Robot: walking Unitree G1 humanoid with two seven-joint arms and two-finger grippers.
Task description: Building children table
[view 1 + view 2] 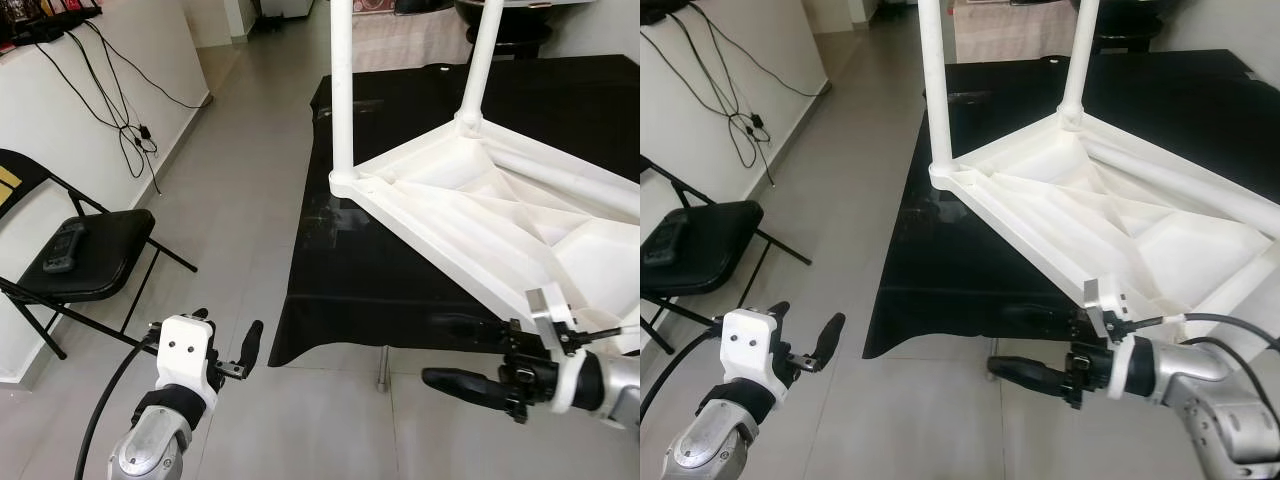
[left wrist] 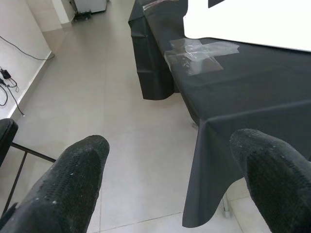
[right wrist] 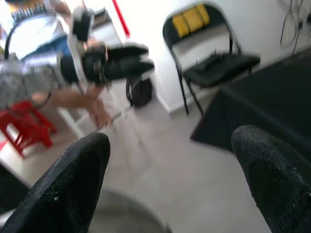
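A white children's table [image 1: 520, 215] lies upside down on a big table under a black cloth [image 1: 360, 270]. Two white legs [image 1: 342, 90] stand up from its underside, at the near-left and far corners. My left gripper [image 1: 226, 328] hovers open over the floor, left of the black table's front corner, with nothing between its fingers [image 2: 73, 189]. My right gripper [image 1: 998, 370] is low by the black table's front edge, just in front of the white table's near corner. It points left and stands open and empty, as its fingers [image 3: 272, 184] show.
A black folding chair [image 1: 90, 255] with a dark device on its seat stands at the left wall, under hanging cables [image 1: 120, 110]. Strips of clear tape lie on the black cloth. The right wrist view, blurred, holds a person and a red stool [image 3: 29, 126].
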